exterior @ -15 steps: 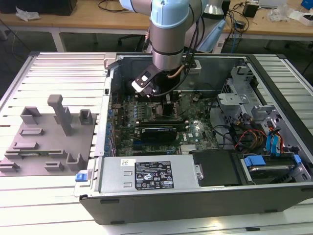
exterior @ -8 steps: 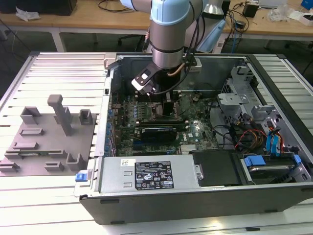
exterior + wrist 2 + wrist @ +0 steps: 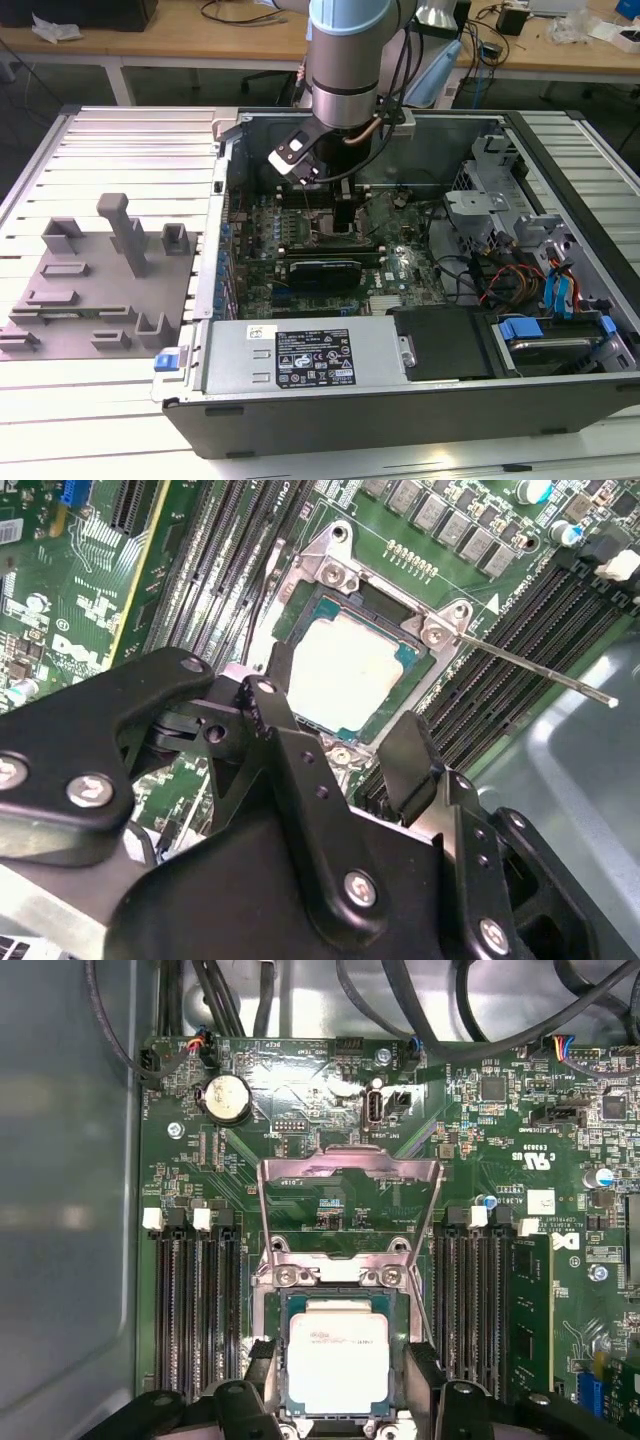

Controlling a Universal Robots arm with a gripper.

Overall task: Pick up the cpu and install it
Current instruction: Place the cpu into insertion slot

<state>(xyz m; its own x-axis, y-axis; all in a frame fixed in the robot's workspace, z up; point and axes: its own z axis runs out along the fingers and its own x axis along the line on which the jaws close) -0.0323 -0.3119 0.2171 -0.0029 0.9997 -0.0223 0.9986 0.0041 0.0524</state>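
Right, table (image 3: 120, 140): slatted metal, carrying the opened computer case and, towards the exterior view's left, a grey fixture plate (image 3: 90, 290) with upright blocks.
Computer case (image 3: 400, 425): lying flat with its side off, insides showing.
Arm (image 3: 345, 60): reaching down into the case over the board.
Power supply (image 3: 300, 355): long grey box with a white label, along the case's near wall in the exterior view.
Motherboard (image 3: 330, 1130): green, with dark memory slots on both sides of the socket.
Gripper (image 3: 343, 705): spread apart and gripping nothing; in the first wrist view its black fingers (image 3: 420, 1380) stand one on each side of the socket, just clear of the chip.
Retention frame (image 3: 350, 1210): swung up and open.
Cpu (image 3: 338, 1360): lying flat in the socket, pale top facing up, between the fingers.
Lever (image 3: 530, 665): thin metal rod, sticking out from the socket's corner.
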